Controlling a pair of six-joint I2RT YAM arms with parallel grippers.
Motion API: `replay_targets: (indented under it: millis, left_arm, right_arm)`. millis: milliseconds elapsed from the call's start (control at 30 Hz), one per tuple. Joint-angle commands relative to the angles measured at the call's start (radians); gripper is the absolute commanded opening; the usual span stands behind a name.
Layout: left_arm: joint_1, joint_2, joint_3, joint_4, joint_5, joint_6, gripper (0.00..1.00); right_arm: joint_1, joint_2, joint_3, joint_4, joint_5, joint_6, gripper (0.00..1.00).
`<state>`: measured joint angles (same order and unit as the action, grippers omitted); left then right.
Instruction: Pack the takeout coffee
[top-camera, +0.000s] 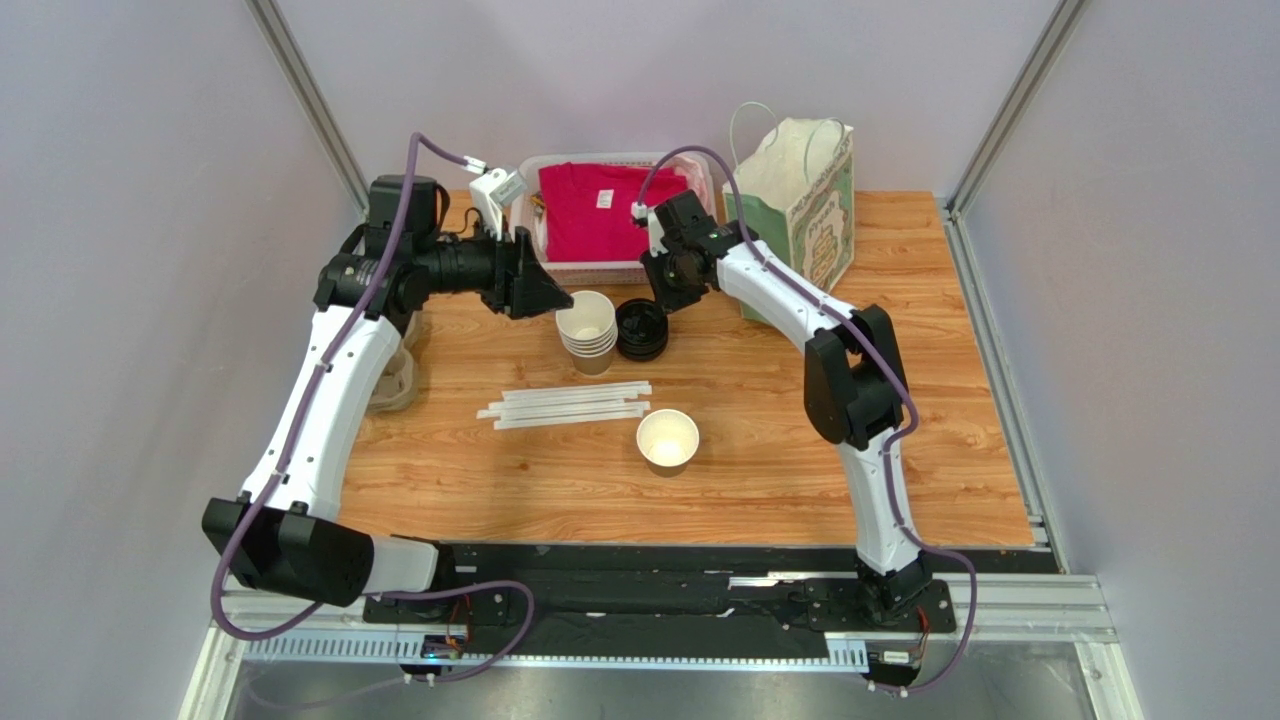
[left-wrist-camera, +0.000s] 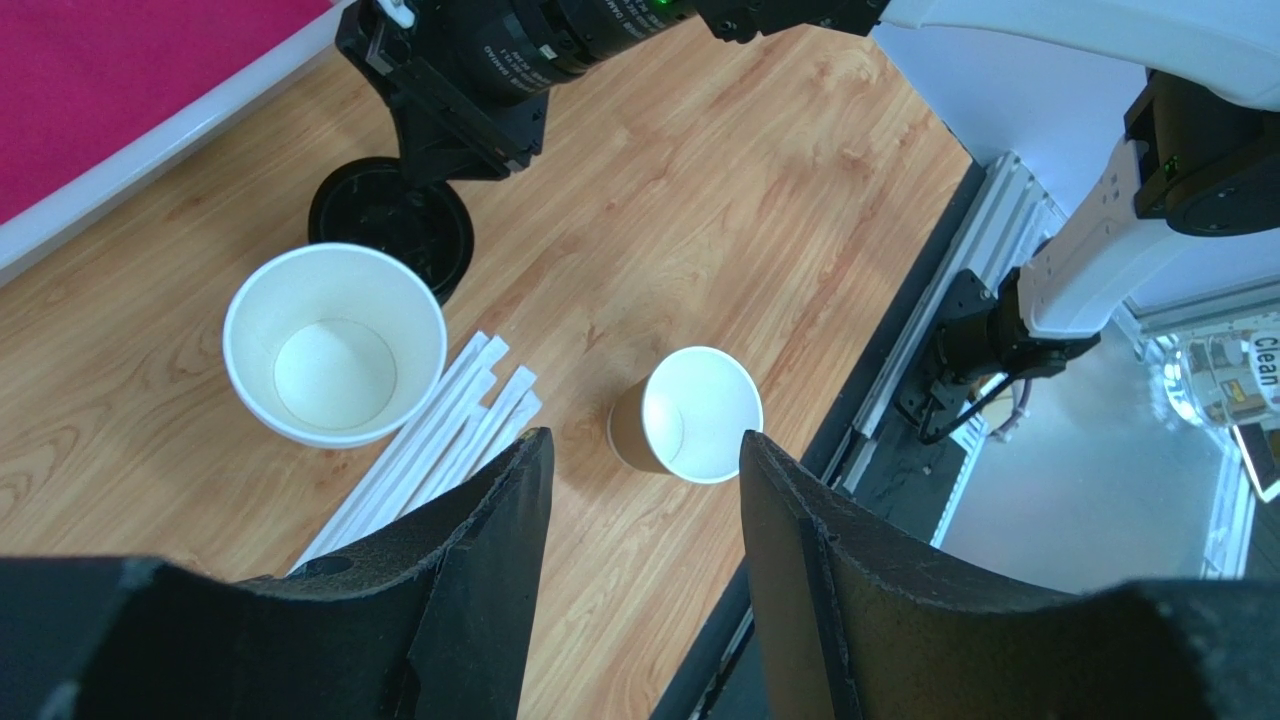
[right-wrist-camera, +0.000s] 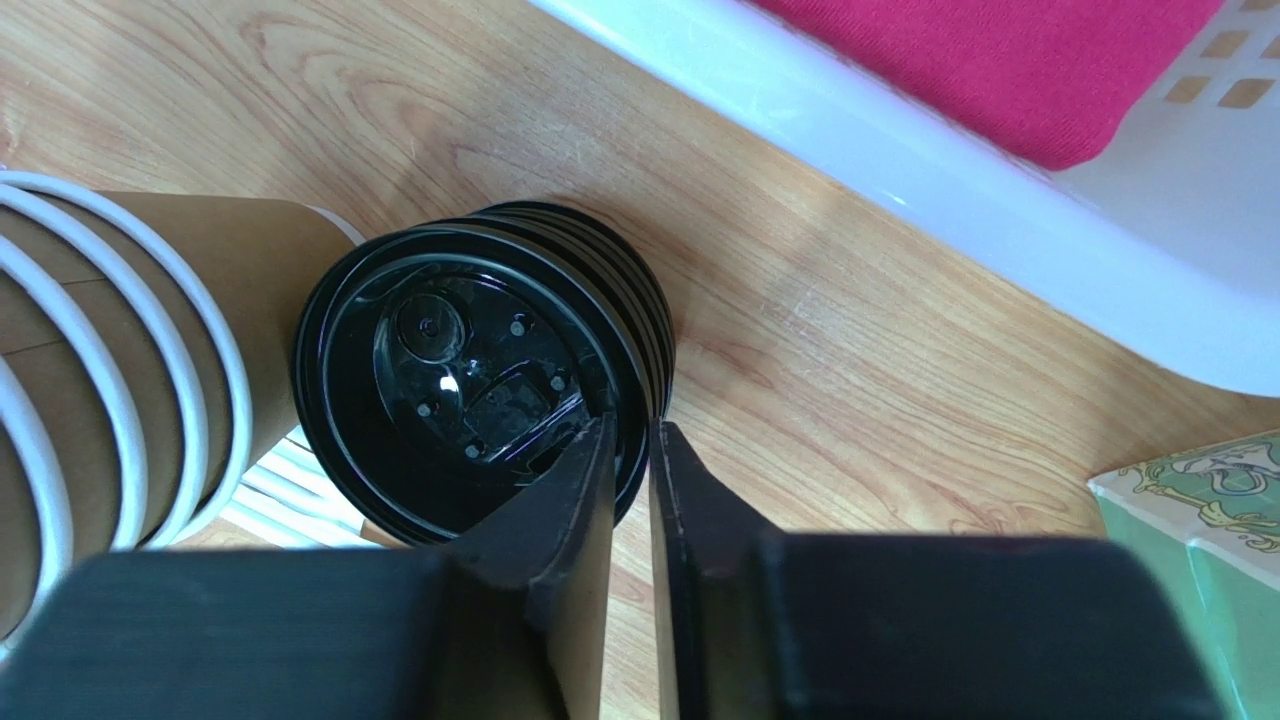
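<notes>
right claw (right-wrist-camera: 631, 438): nearly shut, still closing at the rim of the top round black plastic lid (right-wrist-camera: 451, 375), and only the right wrist view shows that
left claw (left-wrist-camera: 643, 447): released, empty, hanging beside the stacked tan paper cups (top-camera: 588, 330)
single tan paper cup (top-camera: 667, 440): lidless, upright, front-middle of the bench (top-camera: 902, 450)
arms: both elbows out, forearms angled inward

"Clean" on a white label (left-wrist-camera: 1267, 365) (cut off at the edge), nothing else legible

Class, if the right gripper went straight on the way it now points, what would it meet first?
The rim of the top black lid of the pile; the right gripper straddles it, contact unclear.
</notes>
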<state>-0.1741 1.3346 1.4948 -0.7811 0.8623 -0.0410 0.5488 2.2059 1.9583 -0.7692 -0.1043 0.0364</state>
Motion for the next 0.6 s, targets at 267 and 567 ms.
replay_targets:
  millis: [267, 567]
  left_arm:
    - [0.015, 0.02, 0.025, 0.023, 0.034, -0.017, 0.57]
    - [0.018, 0.026, 0.027, 0.019, 0.034, -0.01, 0.57]
  right_arm:
    - [0.007, 0.015, 0.059, -0.005, 0.028, -0.006, 0.14]
    - [0.008, 0.029, 0.074, -0.021, 0.008, -0.004, 0.0]
